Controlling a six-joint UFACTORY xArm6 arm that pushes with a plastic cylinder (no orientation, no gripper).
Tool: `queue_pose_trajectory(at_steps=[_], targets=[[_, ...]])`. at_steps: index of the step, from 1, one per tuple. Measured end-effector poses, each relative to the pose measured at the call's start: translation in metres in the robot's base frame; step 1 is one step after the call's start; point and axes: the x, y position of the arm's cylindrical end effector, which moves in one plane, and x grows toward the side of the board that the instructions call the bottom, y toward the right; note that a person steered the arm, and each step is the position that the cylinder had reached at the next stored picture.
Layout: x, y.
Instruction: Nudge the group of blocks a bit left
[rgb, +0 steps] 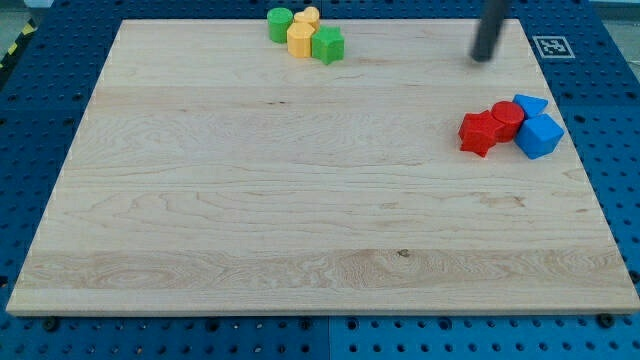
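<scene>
Two groups of blocks lie on the wooden board (300, 200). At the view's right: a red star-like block (478, 133), a red cylinder (507, 119), a blue cube (540, 136) and a blue wedge-like block (530, 104), all touching. At the view's top: a green cylinder (280, 24), a yellow block (301, 40), a second yellow block (310, 15) behind it and a green block (328, 45), clustered. My tip (483, 56) is a blurred dark rod at the top right, above the red and blue group and apart from it.
The board rests on a blue perforated table (30, 130). A black-and-white marker tag (551, 46) sits just past the board's top right corner.
</scene>
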Motion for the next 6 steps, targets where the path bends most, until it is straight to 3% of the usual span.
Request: queue_pose_trajectory(at_steps=[1,2,3,4,6], targets=[[0.042,0.034],[0.042,0.035],[0.063,0.080],[0.088,0.086],[0.122,-0.062]])
